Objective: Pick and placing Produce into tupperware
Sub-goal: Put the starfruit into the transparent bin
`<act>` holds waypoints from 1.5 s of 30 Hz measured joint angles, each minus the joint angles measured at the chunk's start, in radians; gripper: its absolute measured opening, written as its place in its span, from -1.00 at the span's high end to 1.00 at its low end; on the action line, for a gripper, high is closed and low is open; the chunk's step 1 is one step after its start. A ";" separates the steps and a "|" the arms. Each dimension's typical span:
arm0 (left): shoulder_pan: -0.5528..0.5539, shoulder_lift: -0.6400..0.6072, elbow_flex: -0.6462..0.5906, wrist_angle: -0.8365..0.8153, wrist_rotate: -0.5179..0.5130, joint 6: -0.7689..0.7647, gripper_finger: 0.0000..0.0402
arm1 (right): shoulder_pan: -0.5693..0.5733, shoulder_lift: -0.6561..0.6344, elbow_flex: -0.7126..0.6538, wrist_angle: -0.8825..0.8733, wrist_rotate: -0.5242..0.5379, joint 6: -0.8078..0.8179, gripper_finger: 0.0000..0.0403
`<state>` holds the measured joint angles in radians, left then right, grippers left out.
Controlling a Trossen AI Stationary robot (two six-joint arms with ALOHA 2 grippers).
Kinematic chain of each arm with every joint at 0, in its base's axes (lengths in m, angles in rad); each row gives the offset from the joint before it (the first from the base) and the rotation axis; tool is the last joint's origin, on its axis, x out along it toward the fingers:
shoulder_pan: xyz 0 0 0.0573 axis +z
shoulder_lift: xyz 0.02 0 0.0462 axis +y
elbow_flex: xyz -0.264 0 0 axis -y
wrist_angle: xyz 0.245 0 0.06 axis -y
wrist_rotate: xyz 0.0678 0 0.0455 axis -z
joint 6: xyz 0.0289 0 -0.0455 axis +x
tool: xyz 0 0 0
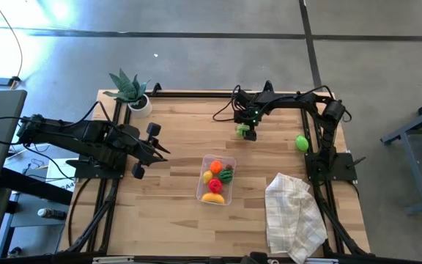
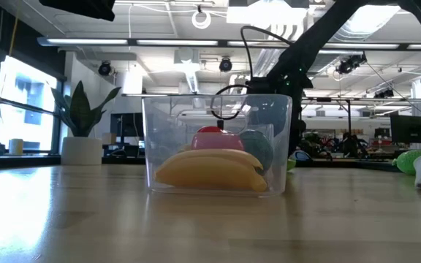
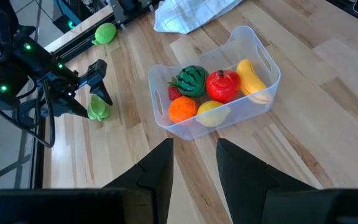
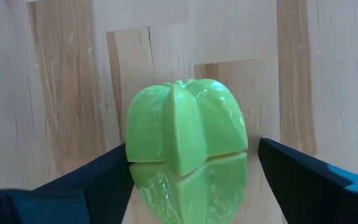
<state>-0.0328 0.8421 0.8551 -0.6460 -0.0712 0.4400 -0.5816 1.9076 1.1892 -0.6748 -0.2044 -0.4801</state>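
Observation:
The clear tupperware (image 1: 217,178) (image 3: 253,93) stands at the table's middle and holds a banana (image 3: 253,81), a red fruit (image 3: 222,85), a striped watermelon (image 3: 192,79), an orange (image 3: 181,109) and a lemon (image 3: 211,113). A ribbed green pepper (image 4: 185,143) (image 1: 242,130) lies on the table beyond the tub. My right gripper (image 4: 191,180) (image 1: 247,133) is open, pointing down, with one finger on each side of it. A second green piece (image 1: 301,143) lies near the right arm's base. My left gripper (image 3: 194,165) (image 1: 152,145) waits mostly shut, left of the tub. My right gripper comes at the green pepper from above. One finger (image 4: 98,180) stands right at the pepper's side (image 4: 132,155), and I cannot tell whether it touches. The other finger (image 4: 303,174) stands a small gap off. The pepper rests on the table.
A white checked cloth (image 1: 293,213) lies crumpled at the table's near right. A spiky potted plant (image 1: 132,92) stands at the far left corner. Bare wood (image 1: 174,117) lies between the plant and the right gripper.

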 joint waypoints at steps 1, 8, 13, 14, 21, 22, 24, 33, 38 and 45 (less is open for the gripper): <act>0.000 0.000 0.000 0.000 0.000 0.000 0.45 | 0.000 0.000 0.000 -0.001 0.001 0.000 -0.58; 0.000 0.000 0.000 0.000 0.000 0.000 0.45 | 0.000 0.000 0.000 -0.008 0.001 -0.003 -0.48; 0.000 0.000 0.000 0.000 0.000 0.000 0.45 | 0.000 0.000 0.000 -0.011 0.002 0.001 -0.36; 0.000 0.000 0.000 0.000 0.000 0.000 0.45 | 0.000 0.000 0.000 -0.011 0.003 0.004 -0.34; 0.000 0.000 0.000 0.000 0.000 0.000 0.45 | 0.000 0.000 0.000 -0.013 0.013 0.008 -0.24; 0.000 0.000 0.000 0.000 0.000 0.000 0.45 | 0.000 0.000 0.000 -0.013 0.014 0.008 -0.23; 0.000 0.000 0.000 0.000 0.000 0.000 0.45 | 0.000 0.000 0.000 -0.012 0.015 0.008 -0.22; 0.000 0.000 0.000 0.000 0.000 0.000 0.45 | 0.000 0.000 0.000 -0.005 0.017 0.008 -0.21; 0.000 0.000 0.000 0.000 0.000 0.000 0.45 | 0.000 0.000 0.000 -0.001 0.016 0.016 -0.20; 0.000 0.000 0.000 0.000 0.000 0.000 0.45 | 0.000 -0.003 0.000 0.002 0.016 0.019 -0.20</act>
<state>-0.0326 0.8419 0.8551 -0.6462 -0.0713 0.4403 -0.5816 1.9045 1.1892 -0.6727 -0.1886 -0.4610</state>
